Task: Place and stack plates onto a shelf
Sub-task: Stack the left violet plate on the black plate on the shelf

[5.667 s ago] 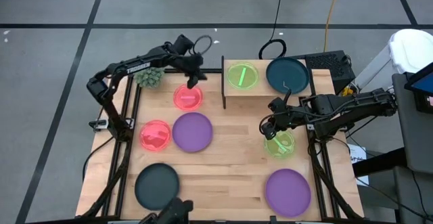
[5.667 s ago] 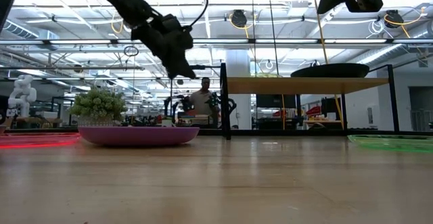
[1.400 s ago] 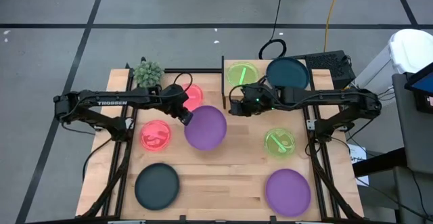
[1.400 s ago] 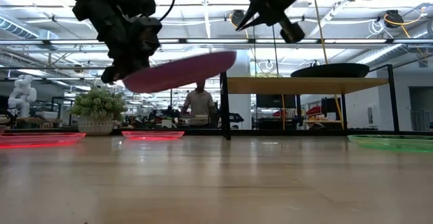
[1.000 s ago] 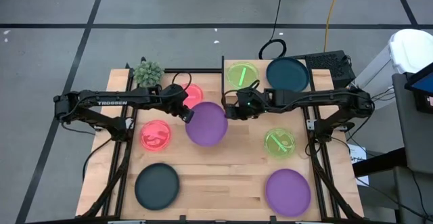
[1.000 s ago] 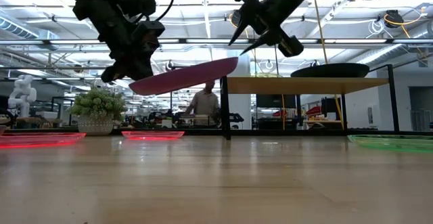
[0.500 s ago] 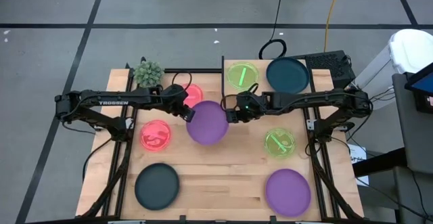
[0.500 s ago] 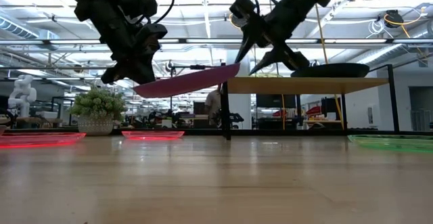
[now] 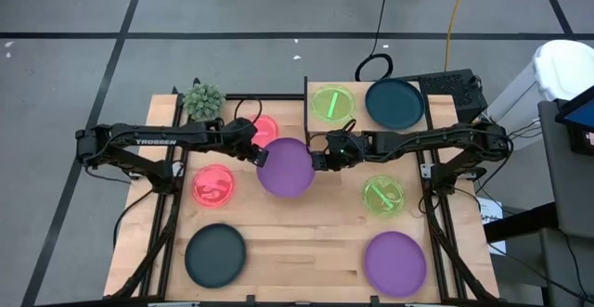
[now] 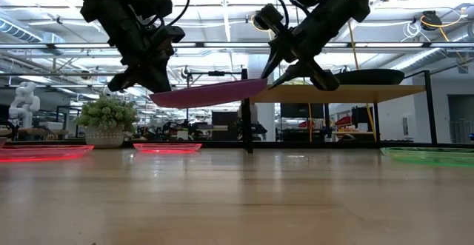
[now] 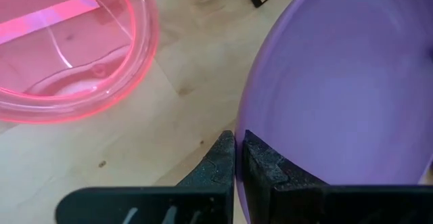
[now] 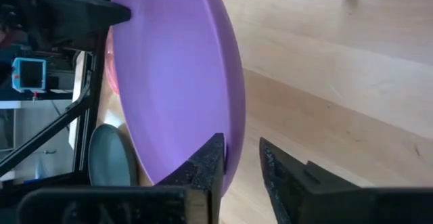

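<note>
While six plates remain off the shelf [image 9: 320, 133], only two sit on it: a neon green plate [image 9: 331, 103] at its left and a dark teal plate [image 9: 394, 102] at its right, so the job looks barely a quarter done.

On the tabletop [image 9: 316, 242] lie a purple plate [image 9: 394, 262] at near right, a second dark teal plate [image 9: 215, 256] at near left, two pink-red plates [image 9: 214, 185] on the left side, and a second green plate [image 9: 383, 196] right of centre.

The sixth, a large purple plate [image 9: 286, 167], hangs in the air at mid-table, just left of the shelf. The left claw [image 9: 257, 157] is closed on its left rim. The right claw [image 9: 320, 157] straddles the opposite rim, fingers [image 12: 210, 160] parted and not yet pinched, suggesting a handover.

Nearly six seconds earlier this purple plate lay flat on the tabletop, with the left claw over the far pink-red plate and the right claw above the green one. Over the last second and a half the right claw has closed in on the rim, and the plate still hangs slightly tilted.

A small spiky plant [image 9: 203, 100] stands at the far left corner.
</note>
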`<action>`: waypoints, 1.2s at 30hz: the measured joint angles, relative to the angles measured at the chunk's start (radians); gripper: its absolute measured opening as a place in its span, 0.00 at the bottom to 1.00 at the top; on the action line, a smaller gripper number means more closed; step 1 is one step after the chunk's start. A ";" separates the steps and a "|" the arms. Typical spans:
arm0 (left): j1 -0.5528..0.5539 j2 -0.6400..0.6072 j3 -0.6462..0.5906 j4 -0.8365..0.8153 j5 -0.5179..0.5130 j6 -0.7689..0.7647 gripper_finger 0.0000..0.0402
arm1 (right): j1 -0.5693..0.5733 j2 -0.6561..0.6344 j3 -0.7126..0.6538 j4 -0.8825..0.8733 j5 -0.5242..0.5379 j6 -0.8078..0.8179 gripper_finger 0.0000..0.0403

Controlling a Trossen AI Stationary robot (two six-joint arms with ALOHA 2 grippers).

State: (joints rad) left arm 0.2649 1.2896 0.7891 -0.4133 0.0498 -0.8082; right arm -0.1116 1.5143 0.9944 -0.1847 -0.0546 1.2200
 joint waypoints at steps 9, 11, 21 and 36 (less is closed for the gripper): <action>-0.049 0.000 0.000 0.012 -0.002 -0.074 0.05 | -0.005 0.001 -0.007 -0.019 0.005 -0.029 0.02; -0.060 0.000 0.000 0.017 -0.003 -0.081 0.05 | -0.005 0.001 -0.007 -0.026 0.005 -0.029 0.02; -0.075 0.000 0.000 0.075 0.065 -0.101 0.10 | -0.004 0.001 -0.007 -0.082 -0.009 -0.003 0.00; -0.061 -0.106 0.001 0.157 0.138 -0.102 0.54 | -0.005 -0.062 -0.006 -0.188 -0.106 0.007 0.00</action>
State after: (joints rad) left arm 0.2035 1.1834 0.7902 -0.2560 0.1883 -0.9100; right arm -0.1162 1.4525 0.9882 -0.3724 -0.1608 1.2274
